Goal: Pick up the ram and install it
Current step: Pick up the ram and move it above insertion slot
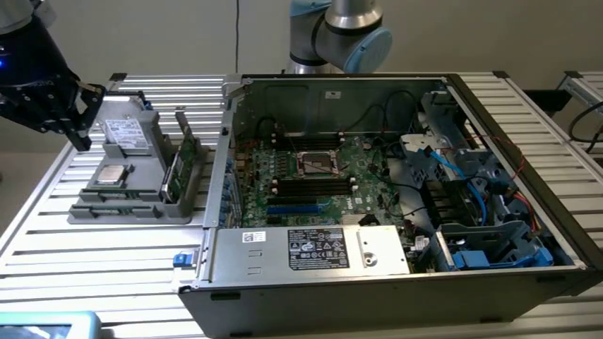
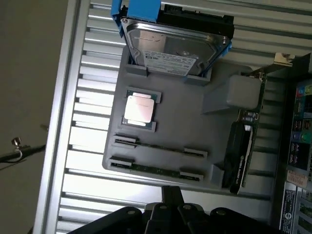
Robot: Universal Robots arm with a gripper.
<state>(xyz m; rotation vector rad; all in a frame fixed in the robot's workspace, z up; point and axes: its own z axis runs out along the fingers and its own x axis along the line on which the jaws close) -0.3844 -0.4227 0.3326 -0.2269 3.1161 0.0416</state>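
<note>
ribbed bare metal on the table (image 1: 113, 268), bright with glare; smooth matt grey plastic for the tray (image 2: 190, 122); glossy metal on the hard drive (image 2: 170, 46), blue plastic for its bracket (image 2: 139, 9); silvery metal lid on the processor (image 2: 140, 108); dull green circuit board for the ram (image 2: 161, 147); matt grey sheet metal for the case (image 1: 311, 92)

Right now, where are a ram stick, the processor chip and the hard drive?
ram stick (image 2: 156, 170), wrist view, middle of its long green edge.
processor chip (image 2: 140, 108), wrist view, centre of its silver lid.
hard drive (image 2: 168, 46), wrist view, on its silver top cover.
</note>
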